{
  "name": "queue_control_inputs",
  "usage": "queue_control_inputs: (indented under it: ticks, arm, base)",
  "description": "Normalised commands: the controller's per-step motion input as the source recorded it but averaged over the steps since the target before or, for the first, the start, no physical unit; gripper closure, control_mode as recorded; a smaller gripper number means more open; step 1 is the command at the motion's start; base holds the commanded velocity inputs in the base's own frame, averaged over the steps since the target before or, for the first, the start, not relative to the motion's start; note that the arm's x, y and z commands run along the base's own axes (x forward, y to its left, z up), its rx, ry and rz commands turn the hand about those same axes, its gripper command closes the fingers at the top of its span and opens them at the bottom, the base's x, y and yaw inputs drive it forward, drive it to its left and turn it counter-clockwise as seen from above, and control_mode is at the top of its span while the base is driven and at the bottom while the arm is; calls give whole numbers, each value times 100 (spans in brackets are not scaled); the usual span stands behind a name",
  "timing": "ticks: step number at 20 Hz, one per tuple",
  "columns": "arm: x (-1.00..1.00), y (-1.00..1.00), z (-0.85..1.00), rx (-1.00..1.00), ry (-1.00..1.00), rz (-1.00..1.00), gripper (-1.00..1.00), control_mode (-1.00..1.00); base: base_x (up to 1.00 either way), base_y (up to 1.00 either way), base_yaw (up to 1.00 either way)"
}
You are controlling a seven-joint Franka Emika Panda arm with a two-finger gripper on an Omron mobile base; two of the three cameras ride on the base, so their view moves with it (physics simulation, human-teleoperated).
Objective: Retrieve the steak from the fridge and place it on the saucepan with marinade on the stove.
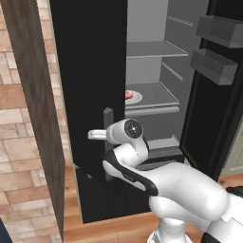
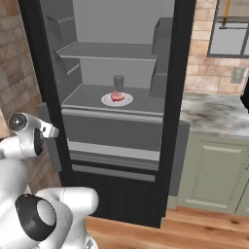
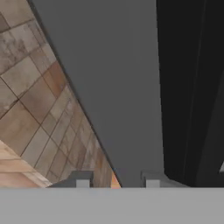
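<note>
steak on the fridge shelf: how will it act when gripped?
The steak is a small pink lump, so probably soft and light. It sits on a white plate, which may slide if nudged. Its surface could be slippery; I can't confirm that.

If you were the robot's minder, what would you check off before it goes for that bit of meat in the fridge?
1. Fridge door open, shelves exposed: ok.
2. Steak in sight, lying on the white plate on the middle shelf: ok.
3. Way to the steak: ok from the front; a dark cup stands behind the plate, apart from it.
4. Gripper free: its fingertips stand apart with nothing between them; ok.
5. Gripper near the steak: not ok; it sits low by the edge of the left door, off to the side of the shelf.
6. Saucepan and stove ready: cannot tell.
</note>
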Motion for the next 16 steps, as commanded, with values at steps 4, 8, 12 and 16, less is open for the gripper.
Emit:
queue_control_inputs:
  ticks: [4,8,12,16]
  arm:
    - [-97,0,14,-1,0,1,-100,-100]
    - [-93,-1,33,-4,0,0,-100,-100]
    - [-72,-42,43,-1,0,0,-100,-100]
    - [-61,-76,36,0,0,0,-100,-100]
  base:
    - [0,0,0]
    - [0,0,0]
    - [0,0,0]
    - [0,0,0]
